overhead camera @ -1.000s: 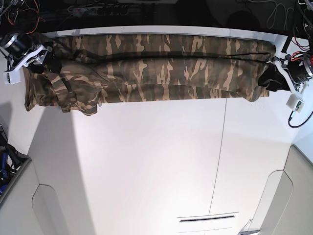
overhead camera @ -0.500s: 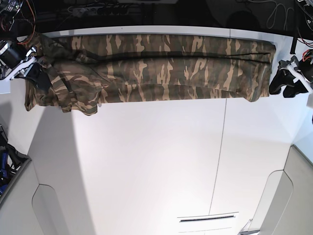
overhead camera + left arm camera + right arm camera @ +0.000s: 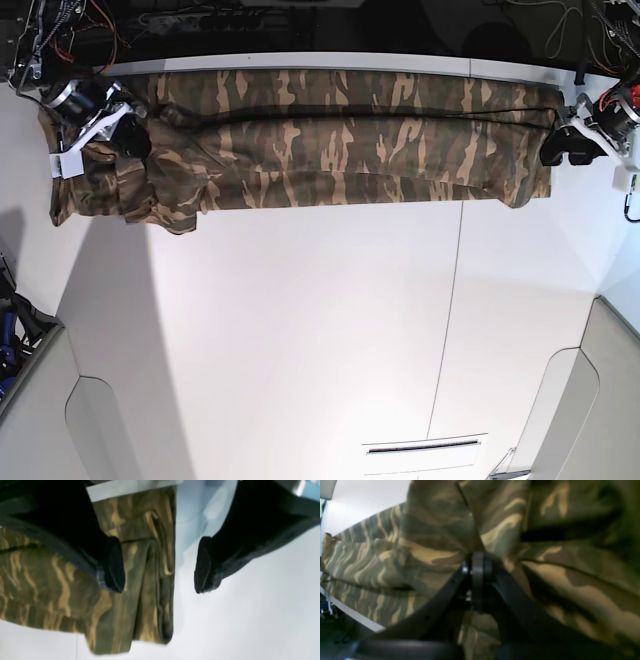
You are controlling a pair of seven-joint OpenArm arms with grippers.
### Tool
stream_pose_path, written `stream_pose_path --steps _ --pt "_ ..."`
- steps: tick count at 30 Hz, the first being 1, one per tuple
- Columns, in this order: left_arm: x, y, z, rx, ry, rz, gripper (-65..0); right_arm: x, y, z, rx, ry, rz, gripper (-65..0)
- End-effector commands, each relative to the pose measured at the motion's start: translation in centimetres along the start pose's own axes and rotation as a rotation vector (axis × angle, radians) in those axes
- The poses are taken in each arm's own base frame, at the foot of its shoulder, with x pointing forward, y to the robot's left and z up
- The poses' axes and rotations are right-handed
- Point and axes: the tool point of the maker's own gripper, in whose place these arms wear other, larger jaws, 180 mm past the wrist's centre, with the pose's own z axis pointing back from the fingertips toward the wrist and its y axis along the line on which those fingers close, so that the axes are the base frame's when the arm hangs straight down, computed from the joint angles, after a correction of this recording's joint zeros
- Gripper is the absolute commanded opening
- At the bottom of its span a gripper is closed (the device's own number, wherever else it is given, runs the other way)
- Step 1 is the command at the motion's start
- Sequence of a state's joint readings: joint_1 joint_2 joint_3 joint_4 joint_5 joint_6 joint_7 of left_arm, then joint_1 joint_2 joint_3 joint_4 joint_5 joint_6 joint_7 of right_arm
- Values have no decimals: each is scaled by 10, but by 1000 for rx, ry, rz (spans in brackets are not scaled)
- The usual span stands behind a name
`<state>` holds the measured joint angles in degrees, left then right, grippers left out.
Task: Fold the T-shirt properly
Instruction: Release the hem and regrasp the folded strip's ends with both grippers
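The T-shirt (image 3: 330, 140) lies along the far edge of the white desk (image 3: 320, 330) as a long narrow band, already doubled lengthwise. At the T-shirt's bunched left end, the right gripper (image 3: 128, 140) has its jaws closed, seemingly pinching a fold of cloth. At the T-shirt's right end, the left gripper (image 3: 560, 148) straddles the folded edge with its jaws wide apart, holding nothing. The crosswise folds appear not yet done.

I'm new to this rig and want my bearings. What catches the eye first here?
The camouflage T-shirt stretched in a long band across the far side of the white table. The right gripper is shut on the T-shirt at one end, while the left gripper hangs open over the other end.
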<state>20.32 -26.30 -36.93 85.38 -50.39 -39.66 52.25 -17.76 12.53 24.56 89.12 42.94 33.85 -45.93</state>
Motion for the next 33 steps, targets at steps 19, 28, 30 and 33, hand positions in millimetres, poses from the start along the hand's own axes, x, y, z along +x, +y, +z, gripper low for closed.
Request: stream_pose_path --steps 19,28,30,33 --pt "-27 -37 -11 -190 123 91 -231 29 10 -10 46 -52 37 -650" --pt "-12 -49 -20 -225 42 88 -650 34 13 -8 59 -63 32 -650" --pt "-4 -44 -17 -212 21 86 -650 42 16 -4 72 -93 24 -650" --pt "18 -34 -13 -186 -43 87 -650 62 18 9 80 -163 22 -650"
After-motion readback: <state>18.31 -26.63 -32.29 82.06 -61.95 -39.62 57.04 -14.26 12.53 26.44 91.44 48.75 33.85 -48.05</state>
